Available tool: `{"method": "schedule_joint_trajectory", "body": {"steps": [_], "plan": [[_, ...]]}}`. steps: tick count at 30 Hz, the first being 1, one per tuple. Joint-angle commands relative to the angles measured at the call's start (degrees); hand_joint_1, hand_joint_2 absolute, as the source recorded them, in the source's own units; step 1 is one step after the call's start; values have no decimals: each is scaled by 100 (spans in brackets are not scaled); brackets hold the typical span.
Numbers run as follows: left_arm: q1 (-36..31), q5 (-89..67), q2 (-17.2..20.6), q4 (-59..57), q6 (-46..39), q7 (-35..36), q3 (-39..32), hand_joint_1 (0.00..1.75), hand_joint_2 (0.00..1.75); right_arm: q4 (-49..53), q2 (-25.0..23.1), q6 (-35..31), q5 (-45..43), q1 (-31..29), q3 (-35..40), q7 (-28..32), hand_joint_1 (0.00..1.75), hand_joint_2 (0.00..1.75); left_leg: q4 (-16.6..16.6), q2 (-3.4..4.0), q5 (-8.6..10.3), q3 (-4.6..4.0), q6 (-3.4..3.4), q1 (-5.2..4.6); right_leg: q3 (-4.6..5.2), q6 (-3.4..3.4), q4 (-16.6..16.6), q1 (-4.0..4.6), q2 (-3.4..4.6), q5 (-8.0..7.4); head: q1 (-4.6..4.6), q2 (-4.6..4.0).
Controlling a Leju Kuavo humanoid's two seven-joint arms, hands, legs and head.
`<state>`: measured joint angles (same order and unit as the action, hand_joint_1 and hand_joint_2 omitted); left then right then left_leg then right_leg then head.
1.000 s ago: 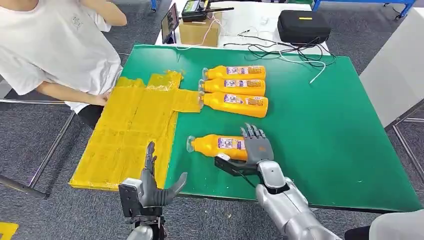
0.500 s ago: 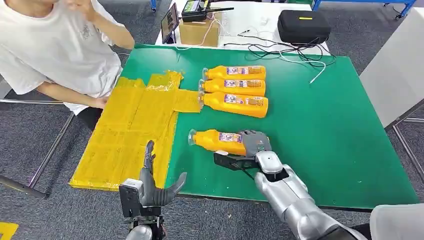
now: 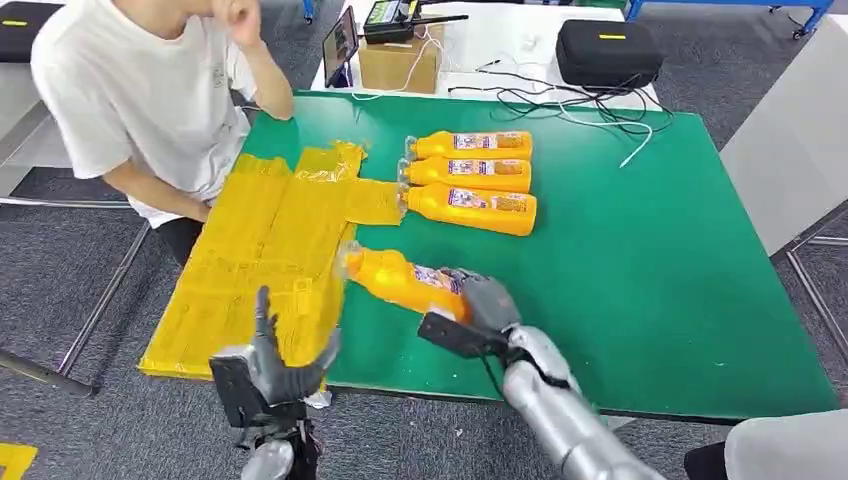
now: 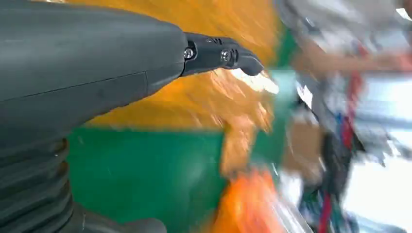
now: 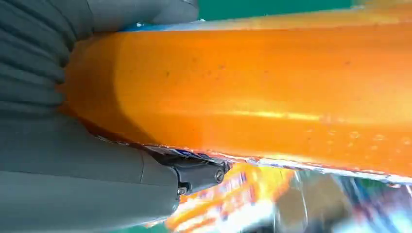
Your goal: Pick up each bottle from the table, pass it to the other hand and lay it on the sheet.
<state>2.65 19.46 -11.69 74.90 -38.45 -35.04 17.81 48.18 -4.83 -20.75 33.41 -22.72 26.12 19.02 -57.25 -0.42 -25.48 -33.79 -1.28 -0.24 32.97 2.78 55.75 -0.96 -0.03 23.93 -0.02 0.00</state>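
Since a moment ago, our right hand (image 3: 478, 300) has lifted the orange bottle (image 3: 400, 280) it was closing on and carried it toward our left; the bottle now tilts, its clear cap end at the edge of the yellow sheet (image 3: 260, 250). Our left hand (image 3: 272, 362) has shifted a little to the left, and the person (image 3: 150, 90) at the far left has raised a hand toward their head.

Our right hand's fingers wrap around the bottle's base end; in the right wrist view the thumb (image 5: 97, 14) and fingers (image 5: 194, 174) press against the bottle's orange body (image 5: 252, 92) from both sides. Our left hand hovers over the near edge of the yellow sheet, fingers spread apart and holding nothing; the left wrist view is blurred but shows a dark finger (image 4: 218, 53) extended over the sheet.

Three more bottles (image 3: 468, 174) lie side by side on the worktop farther back, caps toward the sheet, the nearest one's cap touching the sheet's edge. Behind the worktop sit a cardboard box (image 3: 398, 62), a black case (image 3: 606, 50) and loose cables (image 3: 570, 100).
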Motion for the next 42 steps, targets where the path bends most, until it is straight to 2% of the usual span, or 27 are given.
{"method": "schedule_joint_trajectory", "body": {"steps": [1, 6, 8, 10, 11, 20, 21, 25, 27, 31, 33, 34, 35, 42], "plan": [[-72, 967, 305, -332, 563, 746, 413, 0, 175, 1382, -70, -978, -766, 1053, -289, 568, 175, 175, 4, -4, -6, 10, 6, 3, -13, -8, -5, 4, -8, 7, 2, 0], [-36, 583, 644, -376, 965, 737, 1185, 0, 175, 1229, -47, -881, -900, 1088, -258, 627, 175, 175, 8, -3, -4, 11, 6, -1, -15, -10, -9, -2, -6, 6, 2, 0], [-107, 148, 872, -257, 1576, 535, 1718, 0, 175, 1026, -102, -551, -1035, 940, -87, 766, 175, 175, 5, 3, -3, 2, 6, -6, -3, -9, -4, -6, -1, 5, 2, 0], [-134, 145, 890, -206, 1907, 576, 1824, 0, 175, 864, -157, -384, -1049, 834, 36, 803, 175, 175, 1, 9, -10, 11, 14, 0, -12, -18, -2, 1, 3, 9, 0, 2], [-165, 116, 871, -215, 2152, 559, 1820, 0, 175, 723, -188, -146, -1042, 750, 216, 876, 175, 175, 3, 9, -8, 9, 13, -1, -10, -16, -4, 0, 4, 7, 2, 2], [-220, -16, 740, -296, 2166, 596, 1704, 0, 175, 545, -283, 28, -997, 715, 506, 985, 175, 175, 1, 18, -11, 14, 15, 3, -11, -19, -2, 4, 12, 7, 2, 0], [-266, 34, 435, -62, 2032, 449, 1133, 0, 175, 532, -498, 858, -1414, 895, 1354, 1280, 175, 175, 0, 25, -14, 15, 14, 7, -12, -19, -2, 9, 18, 7, 2, 0], [-211, 201, 424, 91, 2160, 473, 1053, 0, 175, 536, -608, 857, -1517, 985, 1467, 1347, 175, 175, 1, 14, -5, -4, 5, 3, 6, -7, -1, 2, 6, 3, 2, 0], [-187, 325, 373, 169, 2168, 434, 951, 0, 175, 467, -666, 1053, -1680, 1029, 1591, 1344, 175, 175, -1, 20, -12, 9, 9, 11, -9, -13, -4, 10, 10, 7, 2, 2], [-176, 856, 354, 296, 2600, 591, 800, 0, 175, 179, -709, 1192, -1864, 934, 1783, 1422, 175, 175, 0, 13, -11, 10, 12, 9, -11, -16, -5, 8, 1, 9, 0, 0], [-144, 1083, 355, 338, 2841, 672, 745, 0, 175, 162, -720, 1201, -1907, 889, 1801, 1434, 141, 175, 2, 11, -4, -4, 7, 3, 4, -10, -5, 3, 2, 3, 2, 0], [-119, 1177, 353, 367, 2963, 701, 724, 23, 175, 191, -719, 1172, -1944, 893, 1787, 1435, 5, 175, 1, 11, -8, 5, 12, 6, -4, -15, -4, 6, 0, 8, 0, 2], [-91, 1365, 330, 375, 3146, 780, 675, 175, 175, 223, -739, 1134, -2041, 907, 1729, 1434, 0, 0, 1, 8, -4, -3, 9, 3, 3, -11, -4, 3, -3, 5, 2, 2], [68, 2233, 260, 463, 3787, 1129, 433, 175, 175, 406, -727, 754, -2312, 1023, 1468, 1497, 0, 0, 1, 7, -4, -4, 5, 2, 5, -7, -3, 1, -6, 6, 2, 0]]}}
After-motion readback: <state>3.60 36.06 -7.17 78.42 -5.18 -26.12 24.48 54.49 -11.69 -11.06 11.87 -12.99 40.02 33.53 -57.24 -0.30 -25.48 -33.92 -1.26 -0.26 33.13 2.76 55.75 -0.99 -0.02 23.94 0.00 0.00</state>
